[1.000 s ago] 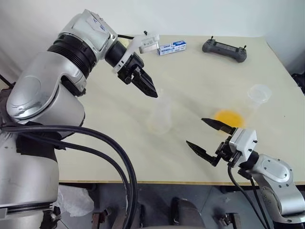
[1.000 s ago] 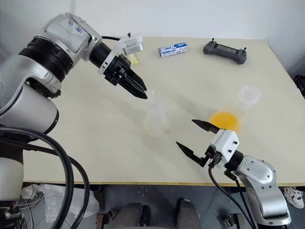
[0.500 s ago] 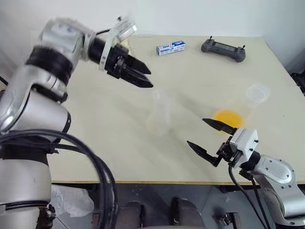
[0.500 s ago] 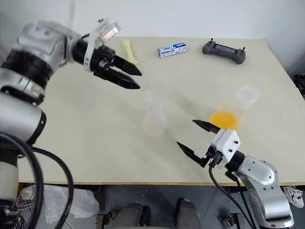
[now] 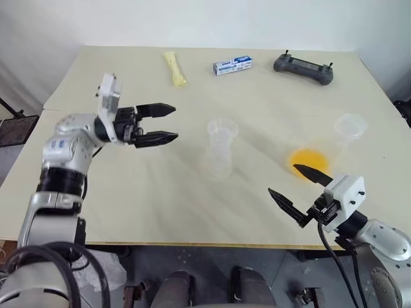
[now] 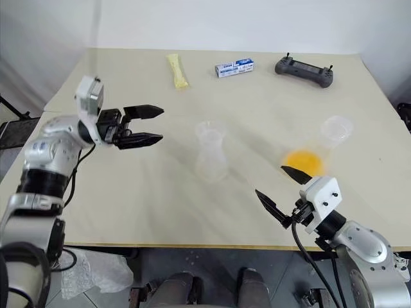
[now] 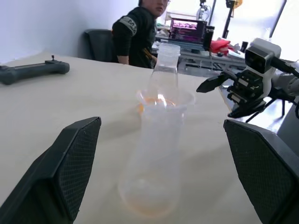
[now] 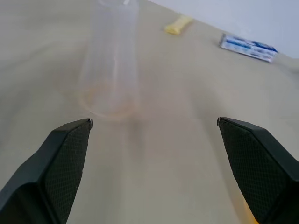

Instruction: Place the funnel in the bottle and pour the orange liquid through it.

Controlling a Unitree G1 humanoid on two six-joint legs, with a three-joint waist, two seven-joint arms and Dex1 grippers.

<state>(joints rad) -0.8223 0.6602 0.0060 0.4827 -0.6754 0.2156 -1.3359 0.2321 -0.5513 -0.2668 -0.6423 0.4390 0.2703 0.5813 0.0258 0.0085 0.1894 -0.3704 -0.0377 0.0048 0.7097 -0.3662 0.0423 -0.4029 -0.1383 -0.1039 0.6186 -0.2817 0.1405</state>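
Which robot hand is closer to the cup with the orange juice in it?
The right one. The right gripper hangs open just in front of the clear plastic container holding orange liquid. The left gripper, also open, is far across the table, beyond the clear flask-shaped bottle.

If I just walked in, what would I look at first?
Probably the orange liquid glowing in a clear container on the right side of the table. Next, the clear bottle standing in the middle with the funnel in its neck, between the open left gripper and open right gripper.
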